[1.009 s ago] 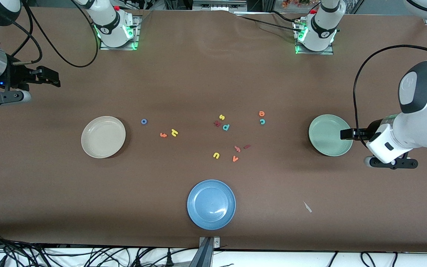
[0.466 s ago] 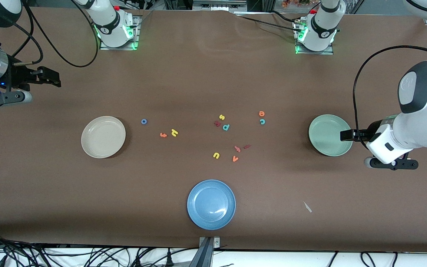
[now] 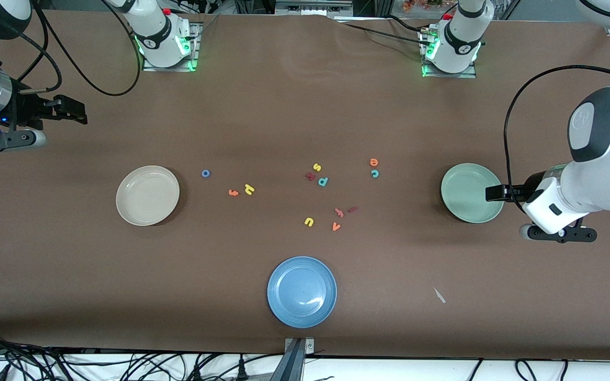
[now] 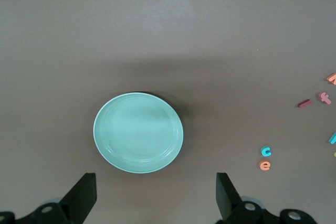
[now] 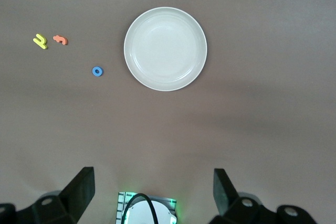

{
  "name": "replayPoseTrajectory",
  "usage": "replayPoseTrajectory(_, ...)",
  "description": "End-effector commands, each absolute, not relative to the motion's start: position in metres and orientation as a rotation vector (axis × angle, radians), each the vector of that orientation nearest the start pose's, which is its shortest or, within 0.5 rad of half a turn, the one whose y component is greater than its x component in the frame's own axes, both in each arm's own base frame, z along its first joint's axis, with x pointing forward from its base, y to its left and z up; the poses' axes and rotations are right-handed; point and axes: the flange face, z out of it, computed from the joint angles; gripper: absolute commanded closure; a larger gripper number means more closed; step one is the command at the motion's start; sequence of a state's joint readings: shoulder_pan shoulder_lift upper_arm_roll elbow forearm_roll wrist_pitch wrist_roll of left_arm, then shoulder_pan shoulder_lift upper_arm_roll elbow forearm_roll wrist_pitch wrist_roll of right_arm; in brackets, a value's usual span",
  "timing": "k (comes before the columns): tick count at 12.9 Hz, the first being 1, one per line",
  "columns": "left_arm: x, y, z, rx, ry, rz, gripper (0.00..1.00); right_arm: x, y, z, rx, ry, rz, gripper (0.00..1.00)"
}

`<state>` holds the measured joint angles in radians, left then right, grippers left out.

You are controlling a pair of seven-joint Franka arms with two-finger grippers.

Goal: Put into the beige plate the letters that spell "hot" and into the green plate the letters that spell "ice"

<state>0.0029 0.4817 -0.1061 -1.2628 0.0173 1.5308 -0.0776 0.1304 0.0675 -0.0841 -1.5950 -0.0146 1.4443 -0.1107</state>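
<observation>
The beige plate (image 3: 147, 195) (image 5: 165, 48) lies toward the right arm's end, with the blue "o" (image 3: 206, 173) (image 5: 97, 71), orange "t" (image 3: 233, 192) (image 5: 60, 39) and yellow "h" (image 3: 249, 189) (image 5: 40, 41) beside it. Toward the left arm's end is the green plate (image 3: 469, 192) (image 4: 138, 132). The orange "e" (image 3: 374, 162) (image 4: 265, 165) and teal "c" (image 3: 375, 173) (image 4: 266, 151) are near it, the maroon "i" (image 3: 353, 209) (image 4: 304, 103) nearer the camera. My left gripper (image 3: 490, 193) (image 4: 156, 195) hangs open over the green plate's outer rim. My right gripper (image 3: 77, 112) (image 5: 152, 190) hangs open and empty near its table end.
A blue plate (image 3: 302, 291) sits by the front edge. Spare letters cluster mid-table: yellow "s" (image 3: 316, 167), teal "p" (image 3: 323, 181), dark red "k" (image 3: 310, 176), yellow "u" (image 3: 308, 221), orange "v" (image 3: 336, 226). A small pale scrap (image 3: 439, 295) lies near the front.
Both arms have barely shifted. Nothing on the table has moved.
</observation>
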Motion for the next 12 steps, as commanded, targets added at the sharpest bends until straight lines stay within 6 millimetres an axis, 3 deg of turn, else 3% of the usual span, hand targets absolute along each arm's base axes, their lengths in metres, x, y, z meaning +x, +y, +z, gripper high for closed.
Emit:
replayPoseTrajectory(1,0.6701,-0.0541,0.4679,-3.158,0.058,0.330,0.00,0.5523,0.0234,0.5665,-3.139,-0.230,0.360,0.00)
replayPoseTrajectory(12,0.6704,-0.0529,0.4663,-3.156,0.056,0.332,0.00,0.5541,0.0247,0.5697,-3.139,-0.212,0.264,0.00)
